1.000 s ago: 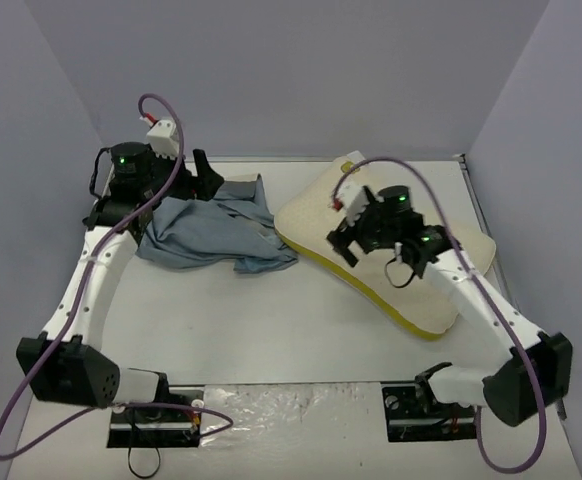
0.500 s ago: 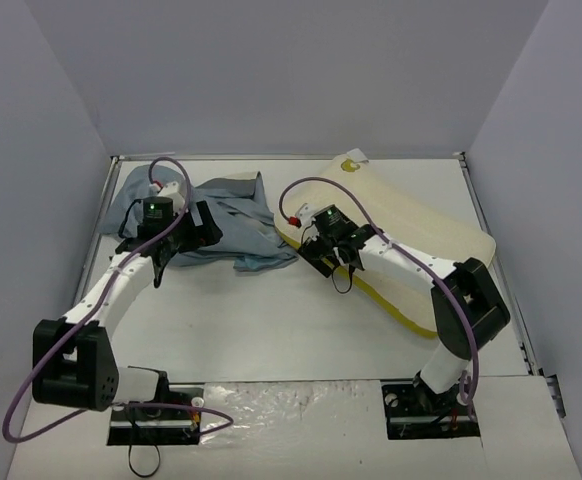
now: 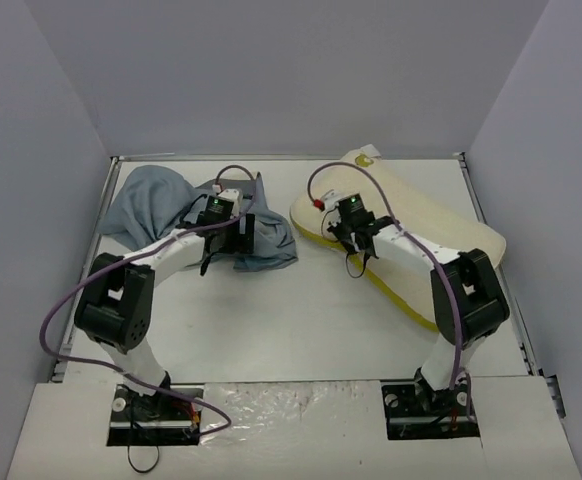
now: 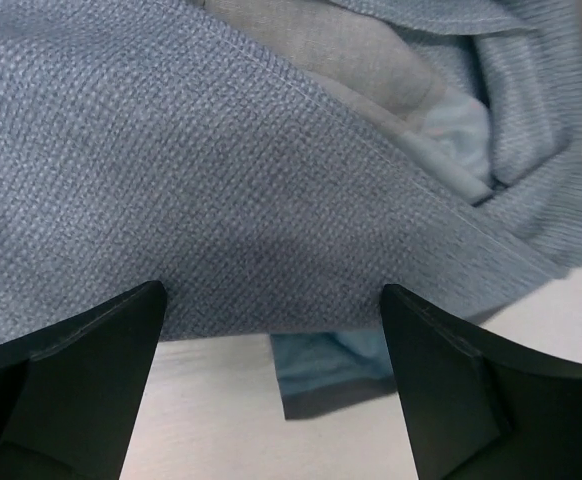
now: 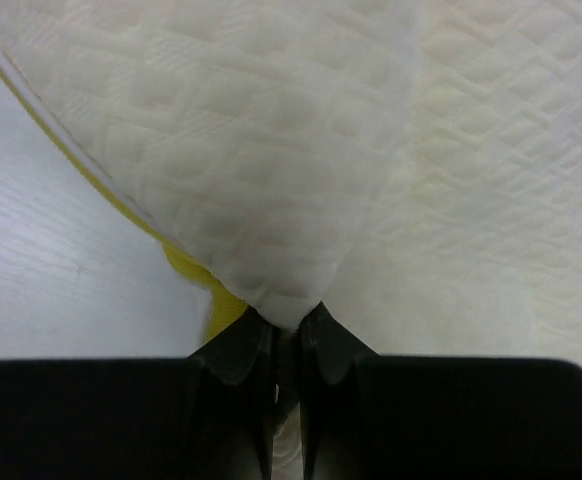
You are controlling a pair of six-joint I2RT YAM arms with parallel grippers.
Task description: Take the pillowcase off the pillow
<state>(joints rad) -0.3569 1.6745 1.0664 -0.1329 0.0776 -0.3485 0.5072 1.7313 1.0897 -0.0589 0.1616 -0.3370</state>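
Note:
The blue-grey pillowcase (image 3: 166, 205) lies crumpled at the back left of the table, apart from the pillow. The cream pillow (image 3: 426, 225) with its yellow edge seam (image 5: 186, 262) lies at the right. My left gripper (image 3: 235, 236) hovers at the pillowcase's right part. In the left wrist view it (image 4: 271, 300) is open, and the pillowcase's (image 4: 221, 170) hem runs just beyond the fingertips. My right gripper (image 3: 348, 230) is at the pillow's left edge. In the right wrist view it (image 5: 289, 318) is shut on a pinched fold of the pillow's (image 5: 301, 150) textured cover.
The white table (image 3: 271, 320) spreads bare in front of both things. Grey walls close it in at the back and sides. Both arm bases sit at the near edge. A small tag (image 3: 363, 157) sticks out at the pillow's far corner.
My left arm came down to the pillowcase's right part, staying open. My right gripper came down to the pillow's left edge and shut on it.

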